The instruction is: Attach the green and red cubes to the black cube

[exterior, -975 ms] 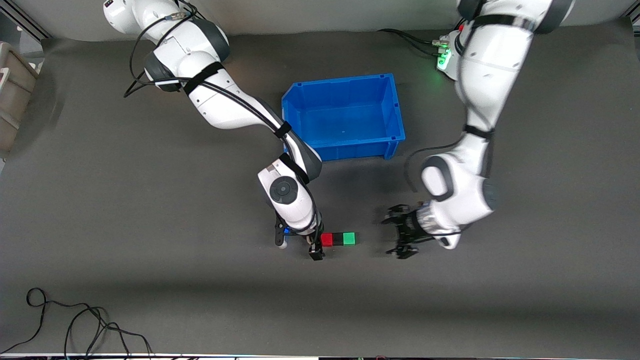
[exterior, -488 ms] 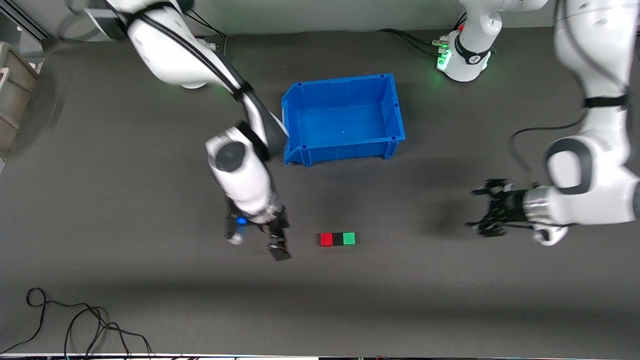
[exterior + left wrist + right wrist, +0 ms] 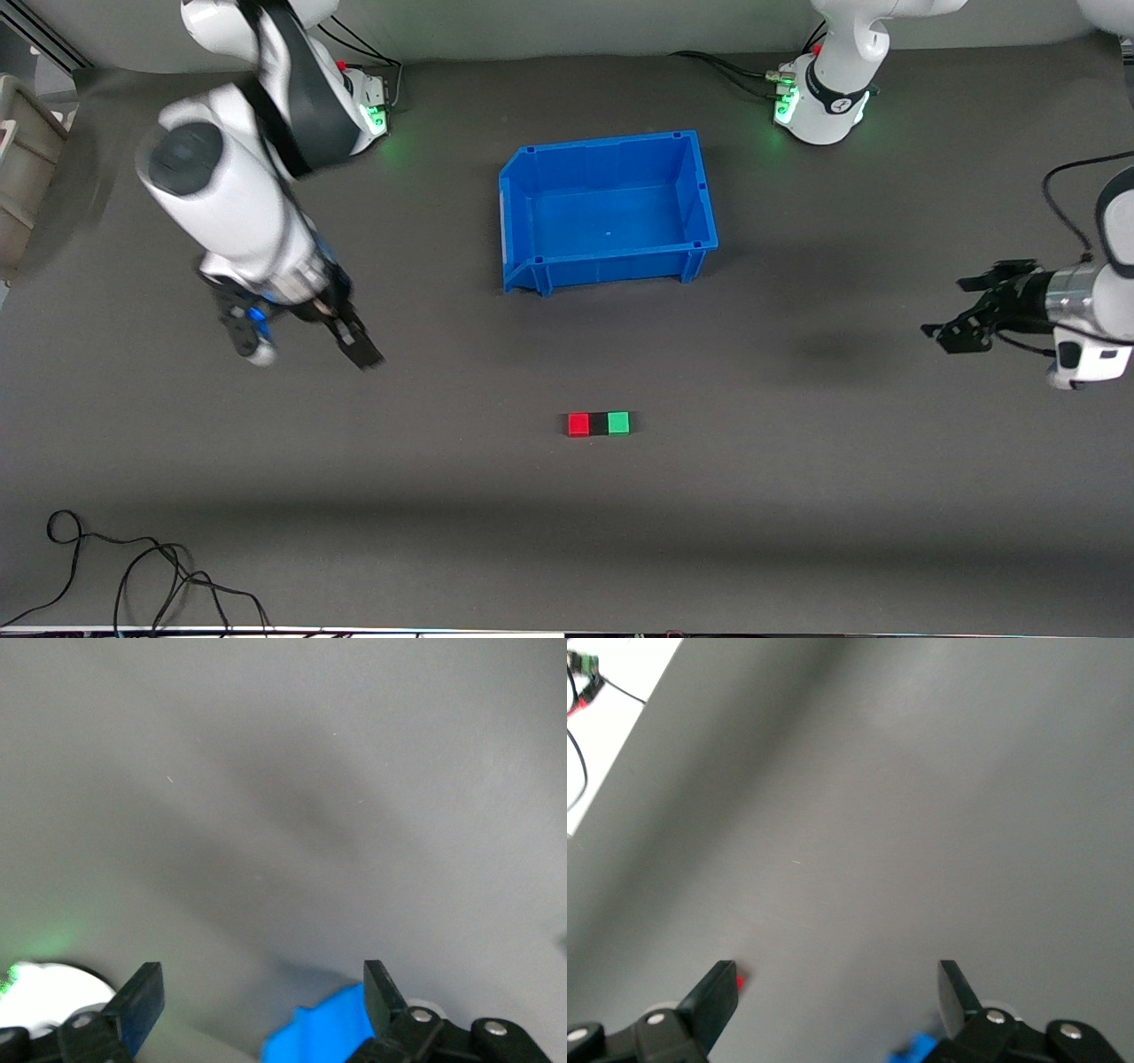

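Three tiny cubes sit joined in one short row on the grey counter: small red cube (image 3: 578,424), matte black cube (image 3: 599,424), bright green cube (image 3: 619,423). The row's long axis runs between the arms' ends, red toward the right arm, nearer the camera than the blue plastic bin (image 3: 608,209). Left claw (image 3: 974,307) and right claw (image 3: 297,340) hang spread wide, holding nothing, well apart from it.

Glossy white arm casings, dark grey joint caps, black cables, black pincer fingers (image 3: 142,1003), green-lit bases
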Controlling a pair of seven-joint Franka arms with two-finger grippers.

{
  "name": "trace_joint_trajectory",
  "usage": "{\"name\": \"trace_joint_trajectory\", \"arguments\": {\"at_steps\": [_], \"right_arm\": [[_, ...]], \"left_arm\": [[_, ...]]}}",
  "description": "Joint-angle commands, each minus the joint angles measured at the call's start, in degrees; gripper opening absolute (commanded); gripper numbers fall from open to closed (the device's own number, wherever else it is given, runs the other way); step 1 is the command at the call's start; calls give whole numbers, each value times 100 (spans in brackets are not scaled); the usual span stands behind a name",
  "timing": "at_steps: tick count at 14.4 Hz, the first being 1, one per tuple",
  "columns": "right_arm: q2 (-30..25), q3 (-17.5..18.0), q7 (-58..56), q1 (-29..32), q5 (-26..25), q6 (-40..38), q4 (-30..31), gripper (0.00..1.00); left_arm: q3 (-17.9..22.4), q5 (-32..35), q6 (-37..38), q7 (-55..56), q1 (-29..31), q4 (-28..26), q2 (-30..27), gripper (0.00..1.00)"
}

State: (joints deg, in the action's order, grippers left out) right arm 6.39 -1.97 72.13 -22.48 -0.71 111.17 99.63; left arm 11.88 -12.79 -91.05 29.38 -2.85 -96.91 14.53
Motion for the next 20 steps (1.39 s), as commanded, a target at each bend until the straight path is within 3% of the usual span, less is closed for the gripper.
{"name": "trace_joint_trajectory", "arguments": {"at_steps": [1, 4, 9, 14, 20], "right_arm": [[-778, 65, -1187, 251, 45, -699, 259, 100], [-1235, 65, -2813, 629, 54, -1403, 92, 100], [-1307, 48, -4889, 1078, 45, -2800, -874, 100], [-1325, -14, -6752, 1588, 273, -2890, -1024, 100], [-1263, -216, -7379, 1632, 274, -2820, -999, 100]], "left_arm": [[-36, 530, 97, -1054, 57, -92, -458, 100], [-54, 900, -17, -2135, -13, -92, -854, 100], [-203, 1244, -89, -3095, -23, -241, -1574, 100], [-396, 1183, -53, -3096, -58, -197, -1901, 100], [-827, 1235, -36, -3105, -23, -197, -2006, 100]]}}
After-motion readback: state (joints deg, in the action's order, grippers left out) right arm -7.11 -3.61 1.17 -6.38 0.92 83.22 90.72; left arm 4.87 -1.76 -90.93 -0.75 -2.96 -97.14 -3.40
